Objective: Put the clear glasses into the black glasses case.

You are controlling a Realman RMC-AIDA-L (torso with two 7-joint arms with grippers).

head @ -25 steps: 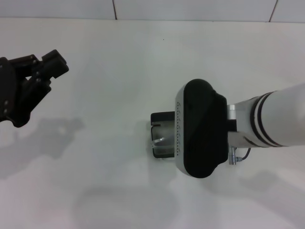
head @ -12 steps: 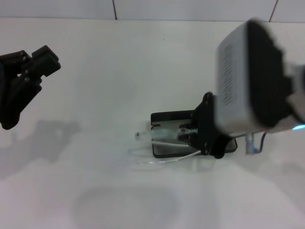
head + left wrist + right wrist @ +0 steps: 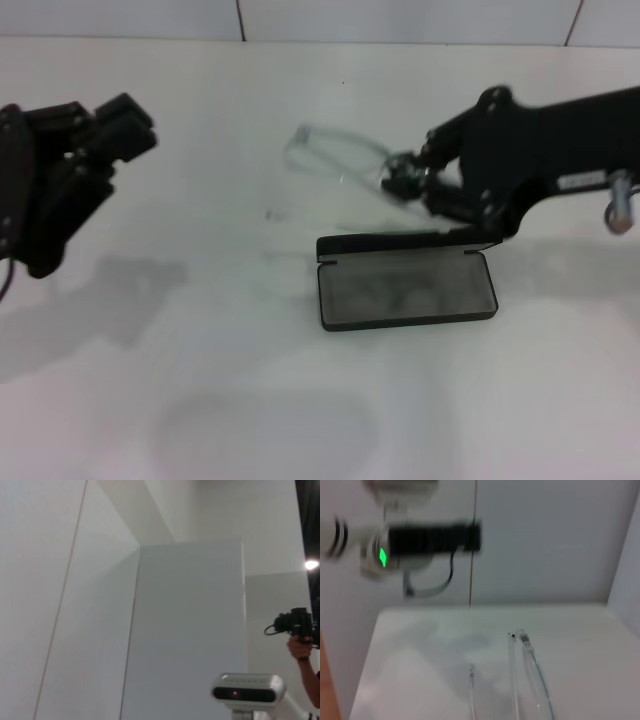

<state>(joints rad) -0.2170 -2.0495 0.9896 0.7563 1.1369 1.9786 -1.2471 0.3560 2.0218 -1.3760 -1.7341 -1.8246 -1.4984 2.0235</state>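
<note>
The black glasses case (image 3: pixel 405 288) lies open in the middle of the white table, its grey lining showing and its lid (image 3: pixel 385 240) standing up at its back edge. Nothing shows inside it. My right gripper (image 3: pixel 402 180) hangs just behind the case, shut on one end of the clear glasses (image 3: pixel 328 156), which jut out to the left of it above the table. In the right wrist view the clear glasses (image 3: pixel 530 672) show as thin transparent arms over the tabletop. My left gripper (image 3: pixel 98 128) is held up at the far left, well away from the case.
The white table (image 3: pixel 250 380) meets a tiled wall (image 3: pixel 400 18) at the back. The left wrist view shows only room walls, a mounted camera unit (image 3: pixel 247 692) and a person's hand with a camera (image 3: pixel 298 635).
My right arm has swung up and back off the case, carrying the clear glasses from the case to behind it. The case's inside is now uncovered. The left gripper shifted slightly.
</note>
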